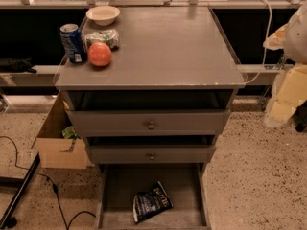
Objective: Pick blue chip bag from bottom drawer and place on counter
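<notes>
1. The counter (163, 47) is the broad grey top of the cabinet; most of it is bare, with a small cluster of things along its left side.
2. The bottom drawer (120, 186) is pulled far out, its flat grey floor showing.
3. Two upper drawers (192, 122) with round knobs sit above it, each pulled out only a little.
4. A cardboard box (57, 152) stands on the speckled floor just left of the cabinet.
5. The gripper (283, 104) hangs at the right edge of the view, beside the cabinet and well apart from the bag (how far it is open, or whether it holds anything, cannot be told).
6. The blue chip bag (151, 202) lies crumpled on the bottom drawer's floor, near the front and slightly right of centre.
7. A pale bowl (102, 15) sits at the counter's back left.
8. In front of the bowl are a blue soda can (73, 43), a greenish-white packet (103, 36) and a round orange-red fruit (100, 54), close together.
</notes>
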`<action>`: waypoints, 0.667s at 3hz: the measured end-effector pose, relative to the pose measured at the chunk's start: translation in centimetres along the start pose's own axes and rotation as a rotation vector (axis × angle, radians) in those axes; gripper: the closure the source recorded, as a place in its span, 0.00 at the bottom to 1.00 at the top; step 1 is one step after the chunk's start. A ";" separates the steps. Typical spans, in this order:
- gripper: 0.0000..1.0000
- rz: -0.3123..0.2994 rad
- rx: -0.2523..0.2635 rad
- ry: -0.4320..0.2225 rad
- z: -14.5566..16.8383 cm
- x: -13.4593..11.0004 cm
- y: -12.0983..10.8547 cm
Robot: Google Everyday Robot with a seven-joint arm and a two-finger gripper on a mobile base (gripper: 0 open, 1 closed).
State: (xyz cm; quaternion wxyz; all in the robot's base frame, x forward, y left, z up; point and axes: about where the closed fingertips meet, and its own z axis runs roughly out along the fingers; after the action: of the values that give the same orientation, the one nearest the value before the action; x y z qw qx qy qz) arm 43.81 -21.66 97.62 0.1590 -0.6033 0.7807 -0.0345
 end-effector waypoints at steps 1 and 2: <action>0.00 -0.005 0.006 -0.006 -0.3 -0.4 -0.2; 0.00 -0.017 0.014 -0.033 -0.4 -2.1 -0.7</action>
State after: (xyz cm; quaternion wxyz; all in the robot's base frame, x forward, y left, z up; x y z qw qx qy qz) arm 44.84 -19.86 98.59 0.1758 -0.6094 0.7725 -0.0312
